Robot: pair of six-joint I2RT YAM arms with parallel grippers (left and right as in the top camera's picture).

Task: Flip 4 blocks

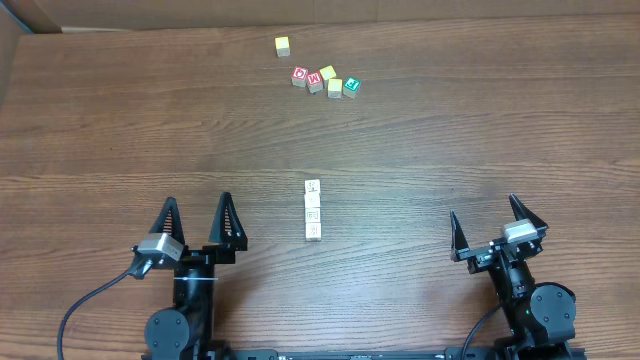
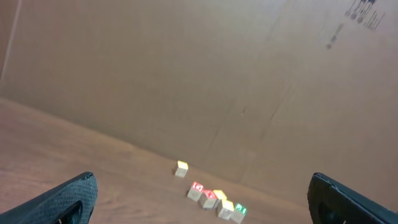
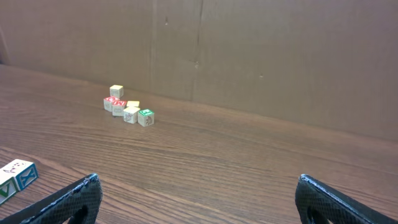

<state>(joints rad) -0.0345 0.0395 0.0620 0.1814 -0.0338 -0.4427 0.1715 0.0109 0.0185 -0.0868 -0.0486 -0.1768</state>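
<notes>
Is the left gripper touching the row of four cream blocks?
Apart. The overhead view shows a wide strip of bare table between the left gripper and the blocks.

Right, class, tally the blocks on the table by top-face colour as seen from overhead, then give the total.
Pale cream blocks, in a row: 4
Yellow blocks: 3
Red blocks: 2
Green block: 1
Total: 10
</notes>
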